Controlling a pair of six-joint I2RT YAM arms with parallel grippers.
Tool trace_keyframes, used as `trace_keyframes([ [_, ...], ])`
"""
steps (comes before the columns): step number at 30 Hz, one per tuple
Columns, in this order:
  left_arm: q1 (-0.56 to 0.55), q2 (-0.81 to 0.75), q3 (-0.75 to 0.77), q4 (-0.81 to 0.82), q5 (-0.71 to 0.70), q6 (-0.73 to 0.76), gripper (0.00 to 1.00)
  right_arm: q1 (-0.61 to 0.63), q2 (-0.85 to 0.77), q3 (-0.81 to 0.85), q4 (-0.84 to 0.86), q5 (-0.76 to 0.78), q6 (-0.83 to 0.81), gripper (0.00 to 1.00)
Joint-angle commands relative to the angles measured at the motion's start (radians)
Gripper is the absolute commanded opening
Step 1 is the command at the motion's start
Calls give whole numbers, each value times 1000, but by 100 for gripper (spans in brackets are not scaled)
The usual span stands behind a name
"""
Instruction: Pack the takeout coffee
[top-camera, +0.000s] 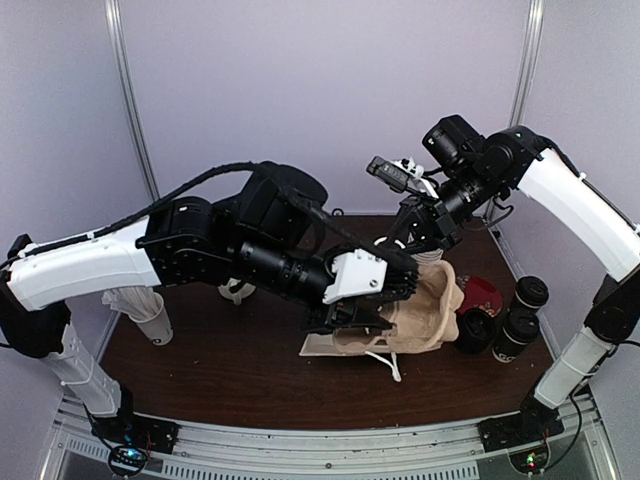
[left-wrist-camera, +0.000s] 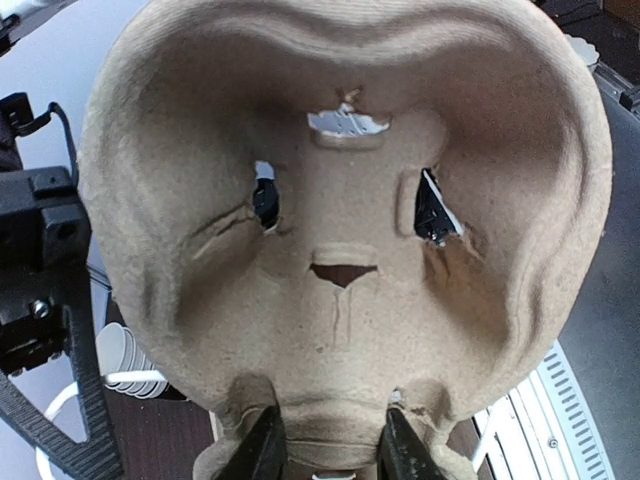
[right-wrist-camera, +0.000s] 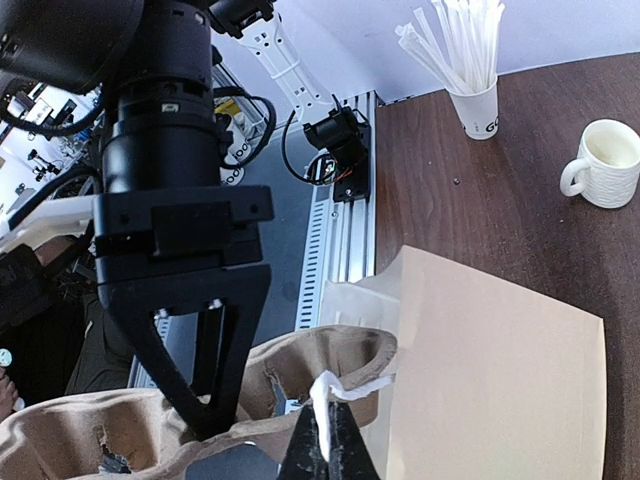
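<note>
Nearest the arm bases, a tan paper bag (right-wrist-camera: 500, 380) stands on the dark surface (top-camera: 230, 370), one white handle loose at its near side. Just over it the left hand (left-wrist-camera: 335, 455) is clenched on the rim of a moulded pulp cup carrier (left-wrist-camera: 340, 200). The carrier is tilted with its hollow upper side facing the wrist camera, and it sits right at the bag's edge; whether any of it is inside the bag cannot be told. The right hand (right-wrist-camera: 325, 450) is closed tight, pinching the bag's other white handle (right-wrist-camera: 335, 385). The takeout coffee stands on the surface at the right edge, apart from bag and carrier: the nearer black cup (top-camera: 515, 338) and the farther black cup (top-camera: 529, 294), both lidded. On the far left side stand a cup of white sticks (right-wrist-camera: 478, 100) and a white mug (right-wrist-camera: 605, 165).
</note>
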Motion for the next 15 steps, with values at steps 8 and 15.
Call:
trace_keyframes([
  [8, -111, 14, 44, -14, -191, 98, 29, 12, -12, 44, -10, -13, -11, 0],
  [15, -104, 85, 80, -29, -228, 118, 30, 22, -13, 46, -13, -9, -11, 0],
])
